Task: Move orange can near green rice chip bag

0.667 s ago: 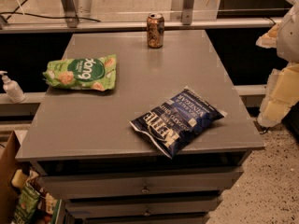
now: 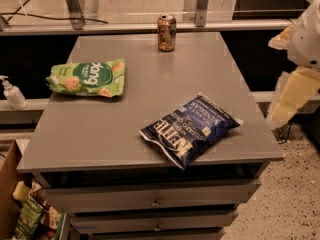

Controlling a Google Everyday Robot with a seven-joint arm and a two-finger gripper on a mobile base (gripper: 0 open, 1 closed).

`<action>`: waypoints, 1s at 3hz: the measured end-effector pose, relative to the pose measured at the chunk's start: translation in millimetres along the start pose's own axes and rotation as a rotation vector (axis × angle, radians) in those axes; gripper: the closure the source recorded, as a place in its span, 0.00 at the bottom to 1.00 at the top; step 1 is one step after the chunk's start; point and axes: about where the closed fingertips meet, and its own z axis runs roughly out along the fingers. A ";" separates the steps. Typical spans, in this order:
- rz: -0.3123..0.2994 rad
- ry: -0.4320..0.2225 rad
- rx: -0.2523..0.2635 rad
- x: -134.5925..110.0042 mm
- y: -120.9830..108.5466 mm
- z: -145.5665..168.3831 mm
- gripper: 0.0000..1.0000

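The orange can (image 2: 166,32) stands upright at the far edge of the grey table (image 2: 150,119), near its middle. The green rice chip bag (image 2: 87,78) lies flat on the left side of the table, well apart from the can. My gripper (image 2: 294,95) hangs at the right edge of the view, off the table's right side and level with its middle. It is far from the can and holds nothing that I can see.
A dark blue Kettle chip bag (image 2: 190,129) lies at the front right of the table, partly over the edge. A white pump bottle (image 2: 12,92) stands on a ledge to the left. A metal rail (image 2: 150,26) runs behind the table. Drawers are below.
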 end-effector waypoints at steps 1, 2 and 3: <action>0.055 -0.071 0.041 -3.7 -38.9 34.6 0.00; 0.134 -0.149 0.097 -13.4 -90.5 72.2 0.00; 0.207 -0.234 0.143 -21.4 -139.5 103.2 0.00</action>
